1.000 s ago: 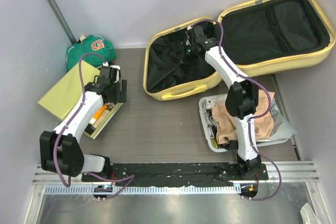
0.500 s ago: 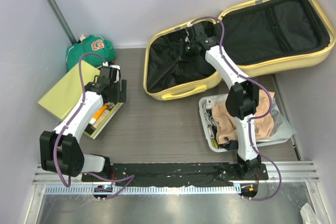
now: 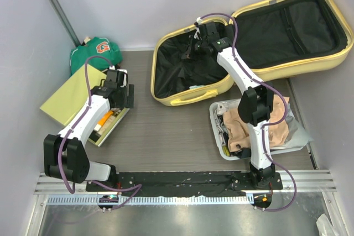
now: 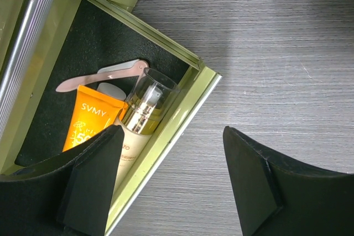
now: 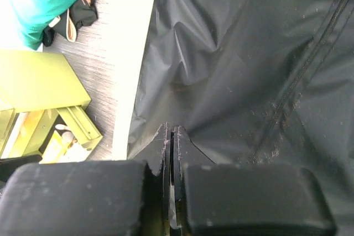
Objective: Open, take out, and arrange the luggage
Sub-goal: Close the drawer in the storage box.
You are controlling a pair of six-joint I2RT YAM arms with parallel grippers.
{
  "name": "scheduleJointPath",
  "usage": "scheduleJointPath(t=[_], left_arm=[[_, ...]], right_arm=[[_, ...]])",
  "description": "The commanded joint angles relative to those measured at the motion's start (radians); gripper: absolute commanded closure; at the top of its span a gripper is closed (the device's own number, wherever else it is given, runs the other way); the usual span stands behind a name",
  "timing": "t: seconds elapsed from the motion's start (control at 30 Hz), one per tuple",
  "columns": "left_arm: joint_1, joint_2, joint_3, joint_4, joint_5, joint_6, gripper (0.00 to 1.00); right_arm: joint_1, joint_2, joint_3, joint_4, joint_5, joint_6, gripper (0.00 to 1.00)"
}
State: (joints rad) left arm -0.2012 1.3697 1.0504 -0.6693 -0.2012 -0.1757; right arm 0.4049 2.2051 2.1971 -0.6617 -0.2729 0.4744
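Luggage (image 3: pixel 193 95): lies open at the table's 1 o'clock, lid propped back toward 2 o'clock.
Right gripper (image 5: pixel 172 136): fingers pressed together over the black lining (image 5: pixel 232 70); whether they pinch fabric is unclear.
Left gripper (image 4: pixel 172 134): spread wide, empty, over the yellow-green box (image 3: pixel 69 98) at 9 o'clock.
Grey tray (image 3: pixel 217 131): clothes inside, at 4 o'clock.

A yellow-green box (image 3: pixel 71 99) lies open on the grey wood-grain table (image 3: pixel 166 136), its lid swung out to the left. Inside, on black lining, lie an orange tube (image 4: pixel 91 122) (marked SVMY), a clear-capped pump bottle (image 4: pixel 145 109) touching it, and a slim pink tool (image 4: pixel 102 75) just behind both. A green garment (image 3: pixel 95 53) sits beyond the box. Well to the right, a grey bin (image 3: pixel 214 119) holds beige cloth (image 3: pixel 235 128).
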Motion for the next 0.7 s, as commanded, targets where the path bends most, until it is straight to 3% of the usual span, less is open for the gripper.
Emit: scheduleJointPath(t=[0.0,0.13,0.17,0.2,0.23,0.33,0.37,0.5,0.67], left_arm=[[0.003,0.000,0.033,0.040,-0.010,0.004,0.22],[0.003,0.009,0.039,0.040,-0.006,0.002,0.23],[0.003,0.012,0.039,0.040,-0.004,0.002,0.23],[0.003,0.014,0.042,0.040,-0.004,0.002,0.23],[0.003,0.017,0.042,0.039,-0.003,0.002,0.23],[0.003,0.019,0.048,0.037,0.003,0.004,0.23],[0.003,0.019,0.048,0.037,0.014,0.004,0.23],[0.000,0.017,0.037,0.037,0.066,-0.007,0.23],[-0.007,0.005,-0.029,0.054,0.030,-0.045,0.23]], right_arm=[[0.023,-0.074,0.073,0.061,0.006,-0.055,0.99],[0.048,-0.059,0.118,0.027,0.044,-0.097,0.99],[0.048,-0.061,0.113,0.025,0.052,-0.094,0.95],[0.046,-0.062,0.102,0.025,0.057,-0.094,0.90],[0.048,-0.064,0.099,0.025,0.070,-0.092,0.75],[0.046,-0.067,0.099,0.025,0.081,-0.086,0.50],[0.045,-0.068,0.101,0.025,0.086,-0.086,0.47],[0.040,-0.079,0.104,0.027,0.136,-0.098,0.44],[0.022,-0.102,0.099,0.042,0.155,-0.115,0.44]])
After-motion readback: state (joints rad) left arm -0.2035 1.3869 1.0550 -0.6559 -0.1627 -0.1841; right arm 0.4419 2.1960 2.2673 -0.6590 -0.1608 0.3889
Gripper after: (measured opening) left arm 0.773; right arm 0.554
